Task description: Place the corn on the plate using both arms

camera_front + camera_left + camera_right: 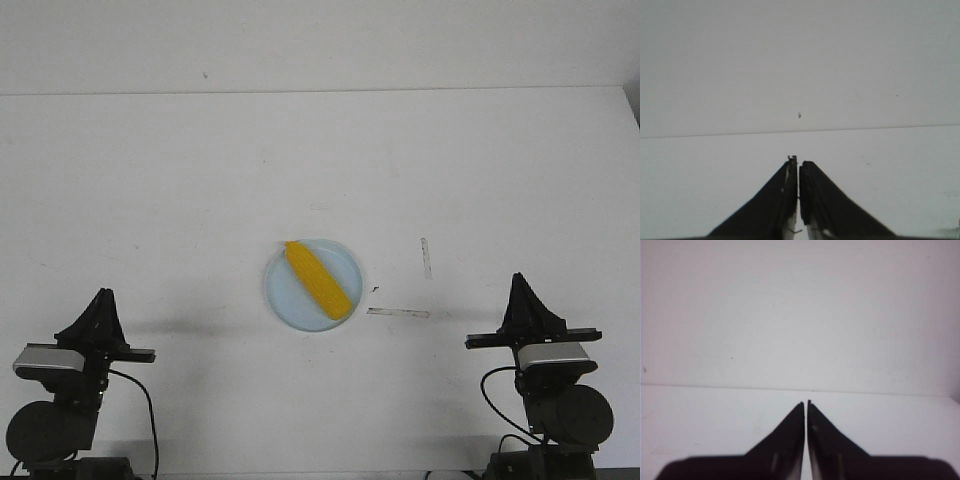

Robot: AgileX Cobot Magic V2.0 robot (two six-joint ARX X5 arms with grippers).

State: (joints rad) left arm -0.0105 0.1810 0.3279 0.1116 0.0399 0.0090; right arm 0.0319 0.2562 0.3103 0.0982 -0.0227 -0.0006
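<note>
The yellow-orange corn [318, 279] lies diagonally in the pale blue plate [285, 297] at the middle of the white table. My left gripper [102, 296] is shut and empty at the near left, well away from the plate. My right gripper [519, 280] is shut and empty at the near right, also apart from the plate. In the left wrist view the fingers [799, 165] are closed over bare table. In the right wrist view the fingers [806, 404] are closed over bare table. Only the left wrist view shows a sliver of the corn and the plate, at its lower right edge.
Two strips of tape [398, 312] [425, 257] lie on the table right of the plate. The table's far edge [320, 91] meets a white wall. The arm bases [50, 430] [560, 415] stand at the near corners.
</note>
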